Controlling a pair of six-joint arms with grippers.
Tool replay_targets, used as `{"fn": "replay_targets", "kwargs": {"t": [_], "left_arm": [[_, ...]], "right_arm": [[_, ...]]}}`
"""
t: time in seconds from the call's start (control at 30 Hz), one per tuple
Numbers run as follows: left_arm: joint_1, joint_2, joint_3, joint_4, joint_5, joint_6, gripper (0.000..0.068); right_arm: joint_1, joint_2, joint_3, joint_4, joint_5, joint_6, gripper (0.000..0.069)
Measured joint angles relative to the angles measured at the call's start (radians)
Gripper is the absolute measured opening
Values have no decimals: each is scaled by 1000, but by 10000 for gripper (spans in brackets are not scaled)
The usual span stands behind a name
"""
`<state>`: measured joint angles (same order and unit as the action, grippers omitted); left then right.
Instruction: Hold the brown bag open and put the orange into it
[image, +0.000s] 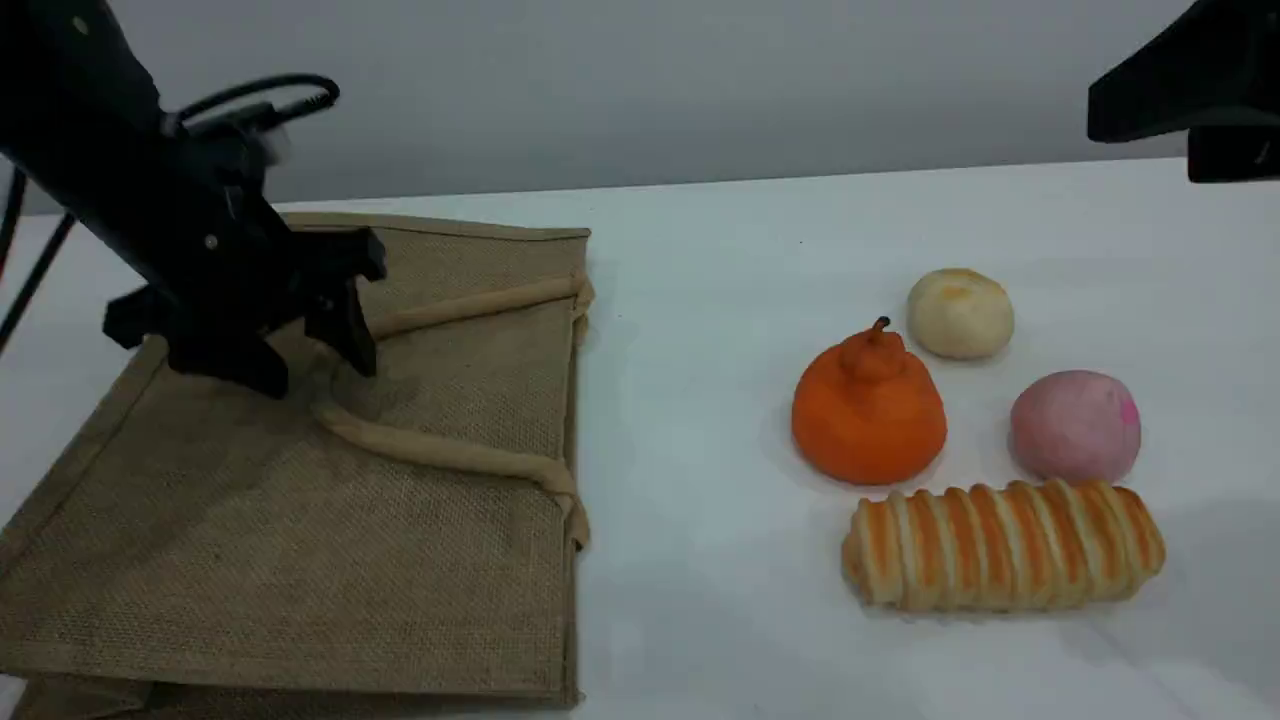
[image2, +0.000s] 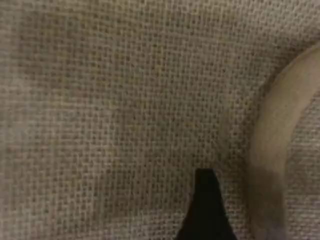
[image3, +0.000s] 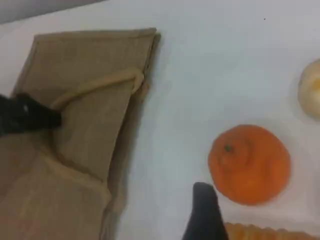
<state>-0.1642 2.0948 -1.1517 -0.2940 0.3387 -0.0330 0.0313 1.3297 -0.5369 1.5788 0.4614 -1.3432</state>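
Bag (image: 300, 520) flat at table's 9 o'clock, mouth facing orange (image: 868, 410) at 3 o'clock. Left gripper (image: 320, 365) jaws apart over handle (image: 450, 455), nothing held. Right gripper (image3: 205, 215) jaws apart, empty, high above table. Advice: pinch handle only, lift top panel clear.

Bag on the left, food on the right

The brown bag (image: 300, 520) lies flat on the left side of the table (image: 700, 300); its handle (image: 440, 455) lies on top of it; the left gripper (image: 315, 365) hangs just over the bag, beside the bend of the handle; the orange (image: 868, 415) sits well apart on the right; the bun (image: 960, 313) sits just behind it to the right; the ball (image: 1075, 425) sits to its right; the long bread (image: 1003, 545) lies in front of the orange and the ball; the right gripper (image3: 205, 215) hangs above the food side.
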Motion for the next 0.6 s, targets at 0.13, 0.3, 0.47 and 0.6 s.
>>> {"fn": "replay_targets", "kwargs": {"t": [0.13,0.3,0.47,0.6], "left_arm": [[0,26,0,-3,-6,0,479],[0,56,0,-3,-16,-1,442],[0,80,0,-3,-23,-1,382],[0,82,0,-3,-25,-4,273]], "right_arm": [[0,0,0,10,0,-8,442],[0,0,0,20,0,-26,442],[0,0,0,20,0,-25,442],[0,0,0,20,0,-22,442]]}}
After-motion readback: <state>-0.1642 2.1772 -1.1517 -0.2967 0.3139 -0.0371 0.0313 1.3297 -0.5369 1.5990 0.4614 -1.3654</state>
